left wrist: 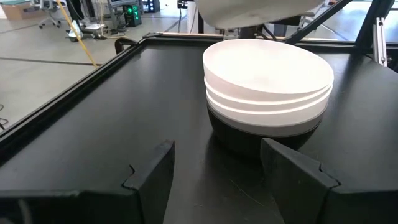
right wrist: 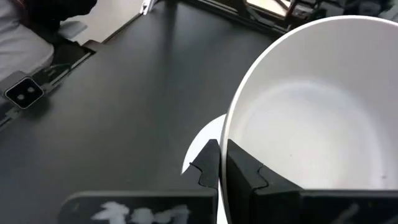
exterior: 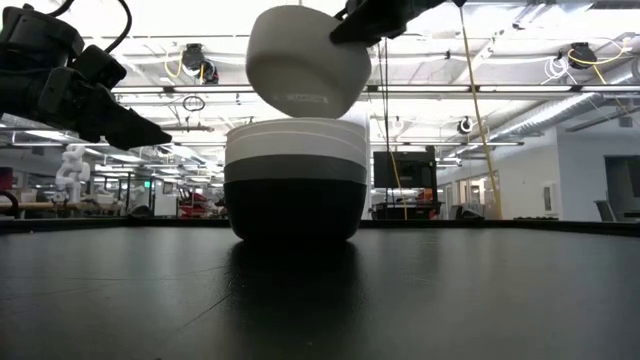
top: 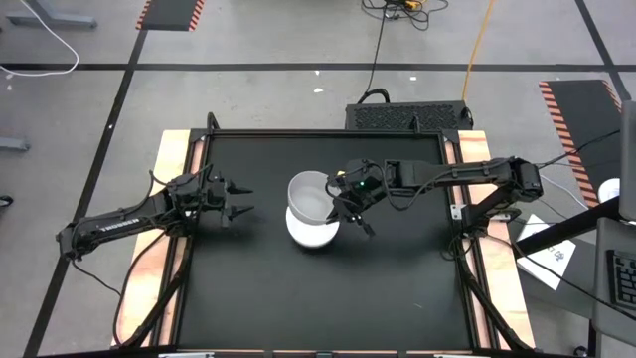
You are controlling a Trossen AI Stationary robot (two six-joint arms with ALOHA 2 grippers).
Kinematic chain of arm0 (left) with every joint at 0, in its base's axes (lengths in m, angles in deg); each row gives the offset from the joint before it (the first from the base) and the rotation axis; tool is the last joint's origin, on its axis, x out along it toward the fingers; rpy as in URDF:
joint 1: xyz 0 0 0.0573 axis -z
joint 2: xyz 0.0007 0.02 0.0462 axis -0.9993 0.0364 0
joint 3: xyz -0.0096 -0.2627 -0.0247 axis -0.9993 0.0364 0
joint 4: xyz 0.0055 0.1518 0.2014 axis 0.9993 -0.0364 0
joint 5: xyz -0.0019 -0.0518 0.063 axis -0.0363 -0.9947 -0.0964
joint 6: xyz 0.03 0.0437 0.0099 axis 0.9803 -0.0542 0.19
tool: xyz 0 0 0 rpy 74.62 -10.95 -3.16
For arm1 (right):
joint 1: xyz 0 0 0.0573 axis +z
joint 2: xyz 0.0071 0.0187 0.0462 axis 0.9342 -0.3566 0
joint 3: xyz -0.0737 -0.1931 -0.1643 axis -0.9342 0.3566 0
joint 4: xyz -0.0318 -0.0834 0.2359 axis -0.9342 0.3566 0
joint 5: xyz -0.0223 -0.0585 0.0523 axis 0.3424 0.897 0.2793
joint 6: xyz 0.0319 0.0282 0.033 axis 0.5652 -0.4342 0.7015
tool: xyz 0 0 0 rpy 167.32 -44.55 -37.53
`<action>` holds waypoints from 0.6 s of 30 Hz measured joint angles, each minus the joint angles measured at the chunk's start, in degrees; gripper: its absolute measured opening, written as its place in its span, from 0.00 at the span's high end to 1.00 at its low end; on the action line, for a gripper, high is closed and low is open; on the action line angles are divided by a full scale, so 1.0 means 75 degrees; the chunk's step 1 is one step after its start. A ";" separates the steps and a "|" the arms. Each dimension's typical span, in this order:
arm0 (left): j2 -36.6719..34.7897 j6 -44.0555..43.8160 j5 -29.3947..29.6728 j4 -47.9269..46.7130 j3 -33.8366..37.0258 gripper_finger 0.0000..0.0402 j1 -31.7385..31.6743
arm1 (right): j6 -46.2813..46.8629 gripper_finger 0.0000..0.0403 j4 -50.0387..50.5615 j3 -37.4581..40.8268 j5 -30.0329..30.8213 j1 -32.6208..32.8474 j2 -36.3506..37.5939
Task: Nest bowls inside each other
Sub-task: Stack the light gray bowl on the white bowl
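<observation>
A stack of nested bowls (exterior: 295, 180) rests on the black table, a black one at the bottom, grey above it and white ones on top; the stack (top: 316, 231) also shows in the high view and the stack (left wrist: 267, 87) in the left wrist view. Just above it hangs a tilted white bowl (exterior: 308, 60), with my right gripper (right wrist: 221, 155) shut on it. My left gripper (top: 241, 199) waits open to the left of the stack, touching nothing. My right gripper pinches the white bowl's rim (right wrist: 227, 134) on the side toward the table's right, one finger inside the bowl and one outside. The fingers slant down from the right. The bowl (top: 310, 196) is lifted clear over the stack and tilted.
A raised dark frame (top: 328, 133) borders the black table top, with wooden strips (top: 174, 199) along the left and right sides. Bare table lies around the stack on all sides. Papers (top: 556, 254) and a keyboard (top: 624, 283) lie off the table at the right.
</observation>
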 joint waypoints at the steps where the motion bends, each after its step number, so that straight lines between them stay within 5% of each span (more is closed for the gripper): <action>1: 0.0000 0.0001 0.0000 0.0000 0.0000 0.41 -0.0002 | 0.0000 1.00 -0.0002 0.0000 -0.0003 0.0003 -0.0028; 18: 0.0000 0.0004 -0.0063 0.0006 0.0000 0.41 -0.0002 | -0.0187 1.00 0.2316 -0.2231 0.0204 0.0176 -0.2253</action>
